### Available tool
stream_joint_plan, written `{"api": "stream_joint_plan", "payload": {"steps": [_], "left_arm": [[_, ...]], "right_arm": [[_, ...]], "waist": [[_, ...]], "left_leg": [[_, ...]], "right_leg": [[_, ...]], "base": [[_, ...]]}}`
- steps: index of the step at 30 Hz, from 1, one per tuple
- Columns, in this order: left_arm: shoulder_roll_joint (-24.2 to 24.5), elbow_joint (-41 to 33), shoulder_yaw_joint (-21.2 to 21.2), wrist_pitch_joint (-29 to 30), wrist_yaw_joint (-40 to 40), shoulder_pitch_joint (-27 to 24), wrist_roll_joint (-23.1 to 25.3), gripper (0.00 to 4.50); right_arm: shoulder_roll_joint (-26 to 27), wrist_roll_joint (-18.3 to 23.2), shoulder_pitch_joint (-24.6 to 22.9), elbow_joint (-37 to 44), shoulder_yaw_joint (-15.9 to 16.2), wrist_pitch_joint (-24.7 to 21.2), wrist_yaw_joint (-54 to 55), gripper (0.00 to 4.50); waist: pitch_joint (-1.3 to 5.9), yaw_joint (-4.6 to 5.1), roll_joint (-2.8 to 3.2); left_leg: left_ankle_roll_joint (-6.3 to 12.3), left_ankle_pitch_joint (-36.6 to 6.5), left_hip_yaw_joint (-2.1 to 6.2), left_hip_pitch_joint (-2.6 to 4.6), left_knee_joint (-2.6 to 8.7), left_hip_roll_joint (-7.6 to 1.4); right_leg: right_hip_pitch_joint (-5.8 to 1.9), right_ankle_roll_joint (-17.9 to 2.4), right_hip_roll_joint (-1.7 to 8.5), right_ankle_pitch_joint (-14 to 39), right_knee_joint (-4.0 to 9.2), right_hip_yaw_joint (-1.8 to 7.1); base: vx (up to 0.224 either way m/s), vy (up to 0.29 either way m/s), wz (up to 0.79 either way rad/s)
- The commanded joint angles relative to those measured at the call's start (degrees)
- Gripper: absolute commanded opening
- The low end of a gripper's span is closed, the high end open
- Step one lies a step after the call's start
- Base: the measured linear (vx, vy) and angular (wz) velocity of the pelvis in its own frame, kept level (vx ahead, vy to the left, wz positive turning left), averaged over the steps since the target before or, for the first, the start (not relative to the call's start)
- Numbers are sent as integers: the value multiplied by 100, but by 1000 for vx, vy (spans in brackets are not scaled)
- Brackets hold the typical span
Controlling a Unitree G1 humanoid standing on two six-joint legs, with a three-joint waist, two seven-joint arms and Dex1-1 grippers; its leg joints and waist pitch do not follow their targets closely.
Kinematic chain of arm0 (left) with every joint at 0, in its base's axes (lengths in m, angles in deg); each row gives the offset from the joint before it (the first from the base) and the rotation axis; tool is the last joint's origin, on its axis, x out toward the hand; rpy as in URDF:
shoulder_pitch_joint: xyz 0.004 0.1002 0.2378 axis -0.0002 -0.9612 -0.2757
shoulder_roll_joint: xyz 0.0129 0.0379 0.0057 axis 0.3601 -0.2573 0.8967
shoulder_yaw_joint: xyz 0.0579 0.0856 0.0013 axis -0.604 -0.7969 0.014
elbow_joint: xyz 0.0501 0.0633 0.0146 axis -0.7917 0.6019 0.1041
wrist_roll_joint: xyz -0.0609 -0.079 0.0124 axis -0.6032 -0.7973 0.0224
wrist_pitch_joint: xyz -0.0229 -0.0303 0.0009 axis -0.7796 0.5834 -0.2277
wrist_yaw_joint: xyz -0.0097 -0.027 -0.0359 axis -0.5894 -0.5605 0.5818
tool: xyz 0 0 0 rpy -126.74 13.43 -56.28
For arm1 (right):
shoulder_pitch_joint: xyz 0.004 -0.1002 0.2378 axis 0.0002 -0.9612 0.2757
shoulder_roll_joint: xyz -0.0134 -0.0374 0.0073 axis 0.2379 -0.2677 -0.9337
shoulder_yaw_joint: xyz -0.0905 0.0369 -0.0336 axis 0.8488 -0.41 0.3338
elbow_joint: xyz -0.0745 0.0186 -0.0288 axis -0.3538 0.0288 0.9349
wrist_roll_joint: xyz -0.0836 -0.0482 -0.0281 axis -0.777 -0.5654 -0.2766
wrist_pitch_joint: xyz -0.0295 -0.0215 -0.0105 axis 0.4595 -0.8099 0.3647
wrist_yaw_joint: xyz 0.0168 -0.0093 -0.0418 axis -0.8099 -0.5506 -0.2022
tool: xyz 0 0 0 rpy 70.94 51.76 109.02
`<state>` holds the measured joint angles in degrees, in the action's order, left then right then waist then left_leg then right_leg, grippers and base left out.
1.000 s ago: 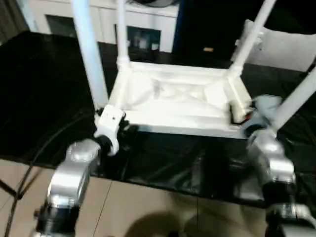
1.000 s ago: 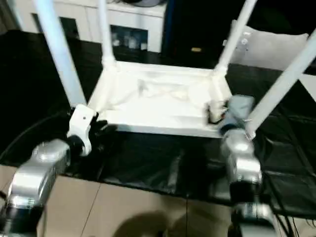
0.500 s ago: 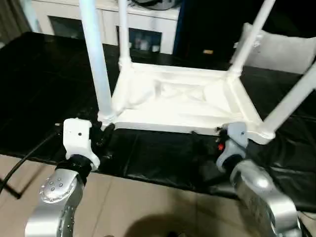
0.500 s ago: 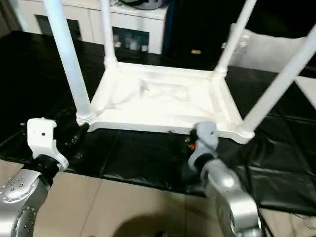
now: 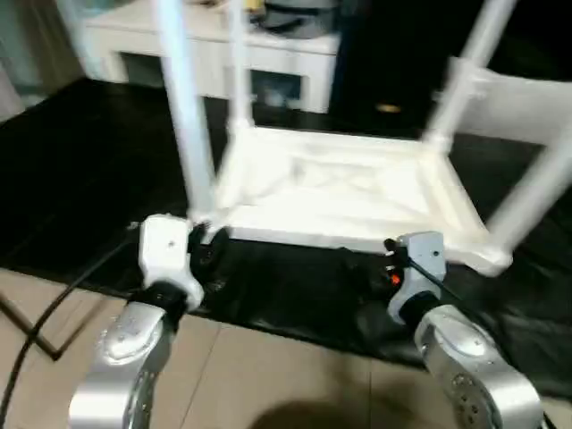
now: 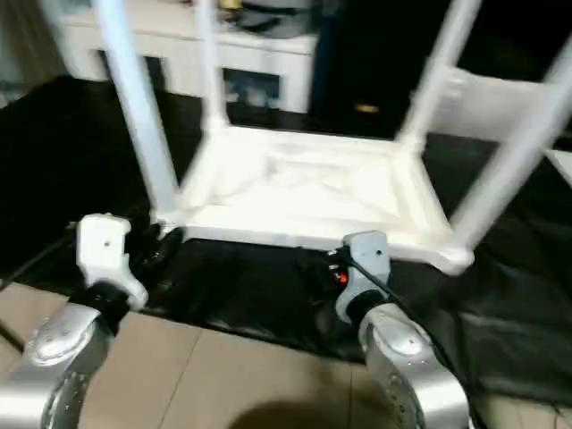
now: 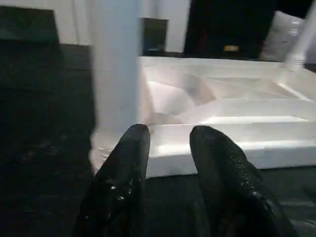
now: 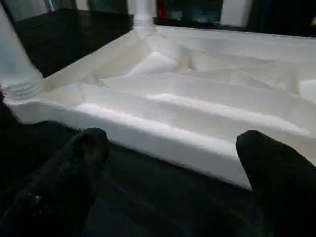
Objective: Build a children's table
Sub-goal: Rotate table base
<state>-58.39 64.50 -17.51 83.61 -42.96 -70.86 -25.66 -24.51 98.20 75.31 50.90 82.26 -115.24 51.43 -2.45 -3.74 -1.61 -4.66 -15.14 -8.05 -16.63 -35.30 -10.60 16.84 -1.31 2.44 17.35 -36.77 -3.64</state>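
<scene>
Since the earlier frames, both arms are being seen drawn back from the upturned table top [image 5: 344,192]: the left tool [image 7: 170,148], formerly at the near-left leg [image 5: 189,134], and the right tool [image 8: 173,148], formerly at the near-right corner, are now being held just short of the top's near edge. The children's table is lying inverted on the black-covered desk [image 5: 80,179], ribbed underside up, with four legs being carried upright in the corner sockets. The left tool is being held at a narrow gap, nothing between its fingers [image 7: 129,163]; the near-left socket is lying directly ahead of it. The right tool is being held wide apart and empty, with the top's near rail ahead of it. All four legs appear to be seated, though how firmly cannot be told. In judgement, the assembly is being brought near completion; turning the table upright may be what is left. The risk is being noted that a loosely seated leg could be knocked out of its socket by a renewed approach, or that the light top could be pushed across the slick black covering.
</scene>
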Motion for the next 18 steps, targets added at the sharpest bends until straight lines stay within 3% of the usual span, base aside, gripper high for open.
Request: {"api": "stream_joint_plan", "payload": {"steps": [1,2,3,4,5,6,7,8,9,10,11,12,13,14,15,16,17,18], "left_arm": [[14,40,-121,24,60,60,-39,162],[37,40,-147,33,89,42,-42,162],[74,32,-213,13,145,-2,-39,162],[74,32,-213,13,145,-2,-39,162],[92,5,-274,25,165,-74,-41,162],[91,-15,-299,17,155,-122,-43,162],[89,-45,-327,34,139,-187,-40,162],[96,-72,-343,55,134,-241,-30,162],[101,-92,-349,51,138,-289,-25,162],[90,-125,-357,75,152,-367,-53,162],[60,-176,-359,24,215,-502,-152,162],[46,-191,-359,-22,249,-552,-204,162],[103,-215,-407,17,287,-619,-198,162],[169,-275,-437,51,357,-772,-235,162],[169,-279,-434,50,355,-783,-239,192],[107,-327,-350,20,351,-886,-358,192],[70,-351,-306,-8,366,-929,-431,198],[65,-371,-273,-25,379,-982,-478,198]], "right_arm": [[-85,-75,-4,79,-24,-105,-51,450],[-77,-63,-24,109,-29,-177,-37,450],[-73,-44,-49,141,-39,-213,-55,450],[-73,-44,-49,141,-39,-213,-55,450],[-106,-54,-75,172,-17,-168,-129,450],[-146,-78,-70,179,9,-168,-173,450],[-186,-89,-59,179,34,-203,-216,450],[-202,-84,-64,180,53,-246,-230,450],[-212,-94,-71,179,73,-270,-229,450],[-236,-118,-73,166,99,-249,-250,450],[-260,-147,-84,160,125,-220,-279,450],[-263,-147,-87,161,126,-223,-289,450],[-265,-147,-93,155,114,-259,-296,450],[-245,-23,-127,141,77,-240,-427,450],[-246,-18,-130,141,76,-228,-438,450],[-290,-62,-129,135,102,-53,-527,450],[-330,-117,-117,129,134,50,-578,450],[-366,-179,-105,121,157,122,-605,450]], "waist": [[276,119,84],[357,159,176],[289,271,96],[291,260,133],[286,293,-59],[280,68,-314],[458,-98,-190],[415,-47,-261],[389,-84,-210],[363,-48,-181],[368,82,263],[287,271,235],[357,268,307],[450,343,237],[397,243,239],[394,189,154],[292,148,26],[260,156,22]], "left_leg": [[650,-955,33,-20,542,-158],[45,-882,-66,705,613,-454],[-65,-635,49,704,693,-612],[-80,-476,72,820,719,-683],[-103,-441,-316,710,525,-354],[302,-545,-345,-335,121,305],[768,-504,-34,-738,-536,333],[781,-176,103,-982,-642,243],[623,408,173,-1090,-473,300],[589,725,173,-975,-282,310],[1134,1872,374,-588,280,23],[1936,2342,752,-576,353,-309],[2816,3380,1154,67,200,-934],[2981,3908,1223,124,189,-1027],[2542,5119,912,-89,112,-639],[1875,4587,559,-350,148,-168],[1221,2664,287,-470,133,100],[929,1599,280,-525,222,82]], "right_leg": [[-241,-1231,324,90,512,270],[188,-1206,158,-125,282,309],[307,-1033,122,-333,110,244],[440,-904,201,-412,46,215],[306,-938,274,-983,107,411],[-577,-707,280,-1506,349,747],[-1003,-706,1011,-2262,581,1302],[-1003,-719,1007,-2987,467,1254],[-902,-582,671,-4337,281,875],[-725,-495,450,-4325,301,609],[-464,-11,119,-3059,245,-10],[-301,328,-72,-2531,-218,-171],[402,299,290,-515,-375,218],[493,257,455,-477,-416,322],[459,470,380,-1090,-223,363],[315,452,317,-1646,155,350],[278,103,505,-1516,478,426],[188,-62,619,-1215,498,452]], "base": [[137,27,0],[175,26,-22],[175,26,-22],[181,2,-49],[158,-28,-59],[158,-28,-59],[199,-5,-28],[192,22,-10],[192,22,-10],[14,31,-20],[-91,67,-24],[-91,67,-24],[0,0,0],[96,2,8],[96,2,8],[23,54,2],[0,0,0],[0,0,0]]}}
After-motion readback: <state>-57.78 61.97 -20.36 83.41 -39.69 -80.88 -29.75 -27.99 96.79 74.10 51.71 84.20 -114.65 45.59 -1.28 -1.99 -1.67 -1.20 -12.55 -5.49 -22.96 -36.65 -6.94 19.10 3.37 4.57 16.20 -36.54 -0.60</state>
